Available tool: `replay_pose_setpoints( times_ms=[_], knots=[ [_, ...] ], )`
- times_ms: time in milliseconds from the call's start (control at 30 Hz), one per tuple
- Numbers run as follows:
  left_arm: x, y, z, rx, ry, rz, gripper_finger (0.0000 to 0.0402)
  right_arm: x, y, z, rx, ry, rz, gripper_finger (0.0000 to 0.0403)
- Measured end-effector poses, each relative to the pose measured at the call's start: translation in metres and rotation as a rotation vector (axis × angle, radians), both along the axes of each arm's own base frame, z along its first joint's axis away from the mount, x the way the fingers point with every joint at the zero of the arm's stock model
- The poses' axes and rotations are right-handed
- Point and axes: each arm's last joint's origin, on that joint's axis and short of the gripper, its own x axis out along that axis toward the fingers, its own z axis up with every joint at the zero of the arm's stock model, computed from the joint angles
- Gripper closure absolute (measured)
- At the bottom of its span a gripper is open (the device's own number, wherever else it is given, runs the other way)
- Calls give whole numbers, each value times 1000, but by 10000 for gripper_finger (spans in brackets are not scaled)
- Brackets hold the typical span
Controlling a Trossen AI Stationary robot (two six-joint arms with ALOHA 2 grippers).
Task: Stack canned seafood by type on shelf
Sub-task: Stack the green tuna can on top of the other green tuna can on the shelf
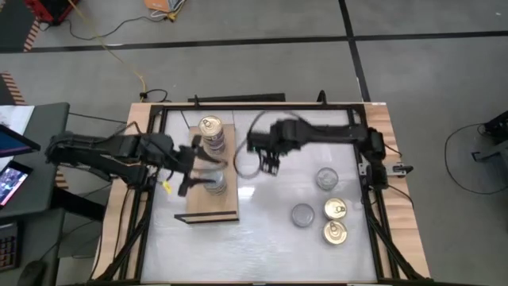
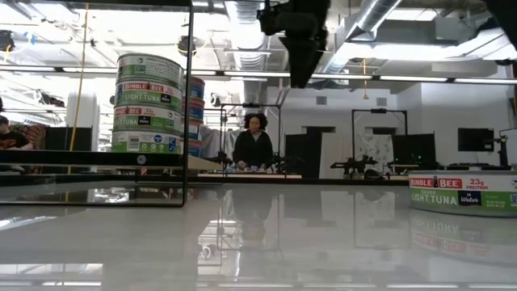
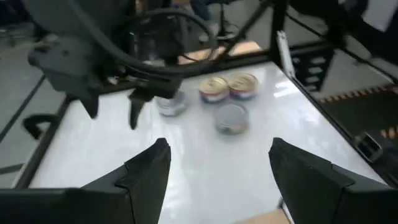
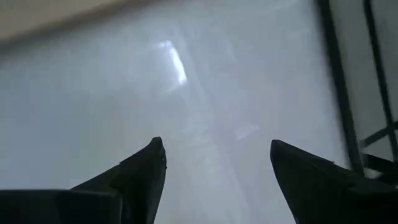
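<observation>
Tan shelf (image 1: 208, 208) left of centre holds two tin stacks (image 1: 211, 133); four loose tins (image 1: 334, 210) right. Left gripper (image 1: 208, 176) at nearer stack, jaws apart, empty. Right gripper (image 1: 268, 165) mid-table, jaws apart.

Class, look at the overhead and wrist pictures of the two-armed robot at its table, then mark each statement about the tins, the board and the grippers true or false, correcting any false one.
1. Four small round metal tins lie loose on the white tabletop. True.
2. All four loose tins have gold tops. False: two are gold-topped, two silver-grey-topped.
3. The light tan wooden board bears stacked tins, one stack gold-topped. True.
4. The right gripper holds a tin. False: its fingers are open and empty above bare tabletop.
5. The left gripper is over the wooden board, fingers open. True.
6. The loose tins lie on the left arm's side. False: they lie on the right arm's side.
</observation>
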Motion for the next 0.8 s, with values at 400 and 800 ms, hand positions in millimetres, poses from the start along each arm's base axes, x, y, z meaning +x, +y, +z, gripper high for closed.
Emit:
replay_pose_setpoints(
  times_ms=[400, 800],
  knots=[
    [12, -78, -5, 269, -115, -95, 141, -97, 97, -42, 36, -175, 6, 111],
    [32, -100, -11, 150, -165, -225, 141, -134, 180, -97, 149, -227, 127, 112]
  ],
)
